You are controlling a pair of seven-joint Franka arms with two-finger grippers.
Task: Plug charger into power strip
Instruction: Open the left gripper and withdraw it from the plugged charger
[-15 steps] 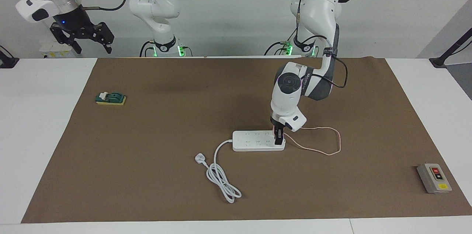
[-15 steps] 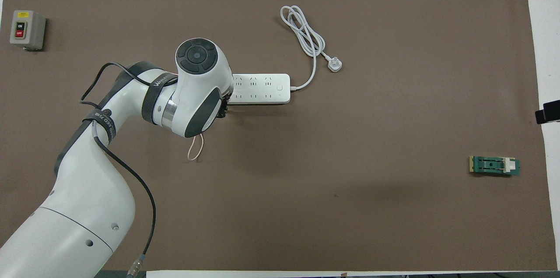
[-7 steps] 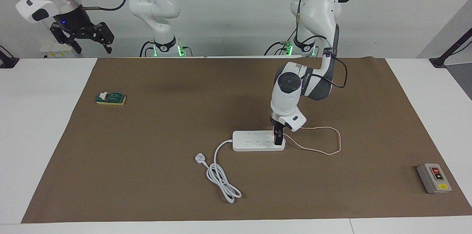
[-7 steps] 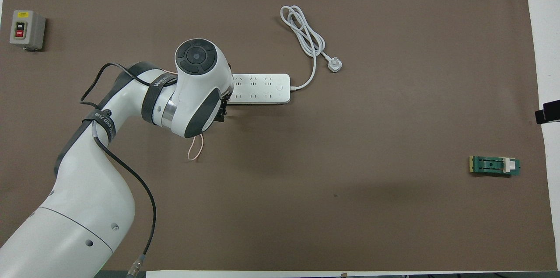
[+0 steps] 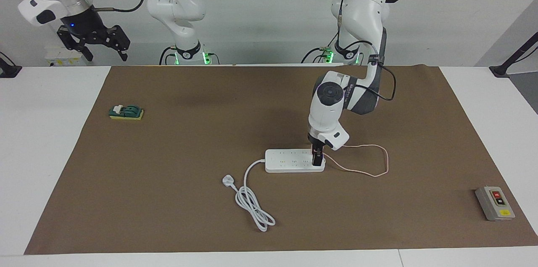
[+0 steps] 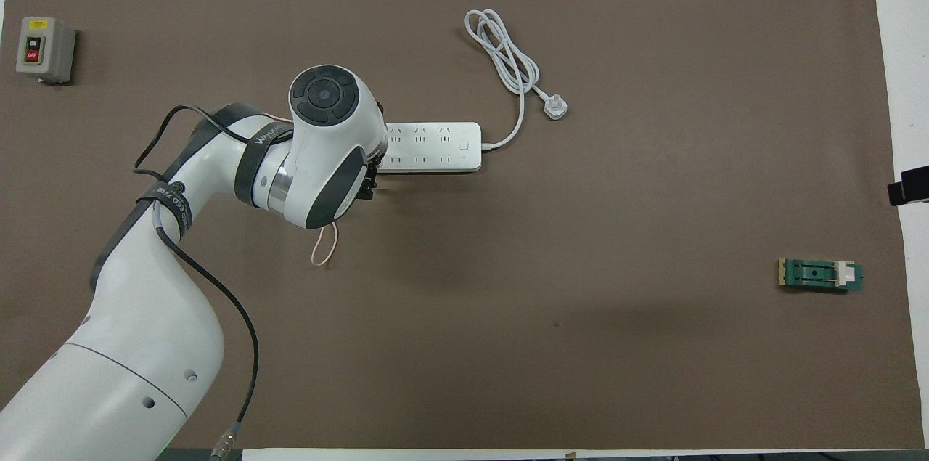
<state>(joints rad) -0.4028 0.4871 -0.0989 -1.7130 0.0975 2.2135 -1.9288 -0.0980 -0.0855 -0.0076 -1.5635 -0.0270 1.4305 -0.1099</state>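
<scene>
A plain pale wall (image 5: 260,14) backs a white table (image 5: 46,141) under a brown mat (image 5: 189,199).

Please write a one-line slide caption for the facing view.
Left gripper over the power strip end, pink charger cable looping beside; right gripper waits raised.

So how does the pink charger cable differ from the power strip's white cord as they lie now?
The charger cable is thin and pink; the white cord is thick and white. The charger cable lies in one open loop toward the left arm's end of the power strip; the white cord is bundled in a tight coil farther from the robots, ending in a loose white plug. Both rest on the brown mat.
</scene>
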